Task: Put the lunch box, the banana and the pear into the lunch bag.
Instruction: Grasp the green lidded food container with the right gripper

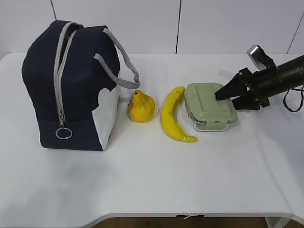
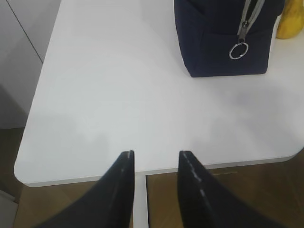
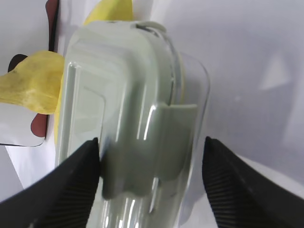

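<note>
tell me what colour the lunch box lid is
Sage green, on the lunch box lid; the exterior view shows it best.

Close on the lunch box (image 3: 128,95), seen lengthwise from one short end: pale sage-green lid with raised ribs, a snap flap folded down at the near end, clear walls showing along the right edge. Right gripper (image 3: 152,183) spread wide, one dark ribbed finger at each lower corner of the frame. Left finger (image 3: 61,185) right up against the box's side, touching or nearly so; right finger (image 3: 247,185) apart from the clear wall. Beyond the box, upper left, yellow of the banana (image 3: 110,9) and, lower, the pear (image 3: 33,83). White table (image 3: 256,61) on the right.
</note>
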### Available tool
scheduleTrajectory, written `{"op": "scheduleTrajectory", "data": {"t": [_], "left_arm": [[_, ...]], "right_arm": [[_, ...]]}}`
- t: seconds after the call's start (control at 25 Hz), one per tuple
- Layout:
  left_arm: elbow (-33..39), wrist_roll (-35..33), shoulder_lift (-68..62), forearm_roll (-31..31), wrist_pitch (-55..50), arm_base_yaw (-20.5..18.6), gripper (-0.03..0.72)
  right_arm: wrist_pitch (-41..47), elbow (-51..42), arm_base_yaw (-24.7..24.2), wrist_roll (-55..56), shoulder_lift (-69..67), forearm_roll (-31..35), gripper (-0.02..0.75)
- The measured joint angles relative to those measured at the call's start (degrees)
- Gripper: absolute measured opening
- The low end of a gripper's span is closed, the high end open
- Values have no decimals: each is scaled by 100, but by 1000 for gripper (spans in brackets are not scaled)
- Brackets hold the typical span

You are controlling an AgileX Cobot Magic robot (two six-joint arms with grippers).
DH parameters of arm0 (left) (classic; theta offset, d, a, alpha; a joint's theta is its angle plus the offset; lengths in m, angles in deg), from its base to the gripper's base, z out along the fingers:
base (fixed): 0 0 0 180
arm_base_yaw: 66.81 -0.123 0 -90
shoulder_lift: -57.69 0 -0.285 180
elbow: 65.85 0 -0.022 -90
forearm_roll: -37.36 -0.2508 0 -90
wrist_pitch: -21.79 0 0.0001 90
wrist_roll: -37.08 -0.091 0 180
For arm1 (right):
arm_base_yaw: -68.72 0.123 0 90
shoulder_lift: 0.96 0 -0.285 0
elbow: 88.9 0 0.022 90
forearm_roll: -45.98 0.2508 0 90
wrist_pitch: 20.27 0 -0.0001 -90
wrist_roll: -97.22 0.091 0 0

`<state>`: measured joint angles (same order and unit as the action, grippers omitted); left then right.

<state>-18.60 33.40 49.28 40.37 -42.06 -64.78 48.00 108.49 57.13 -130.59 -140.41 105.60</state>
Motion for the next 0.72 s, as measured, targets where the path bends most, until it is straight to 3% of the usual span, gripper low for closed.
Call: {"op": "scheduleTrajectory", "data": {"t": [0.72], "left_arm": [[0, 0, 0, 0, 0, 0, 241]], "right_arm": [[33, 4, 13, 19, 0, 59, 405]]}}
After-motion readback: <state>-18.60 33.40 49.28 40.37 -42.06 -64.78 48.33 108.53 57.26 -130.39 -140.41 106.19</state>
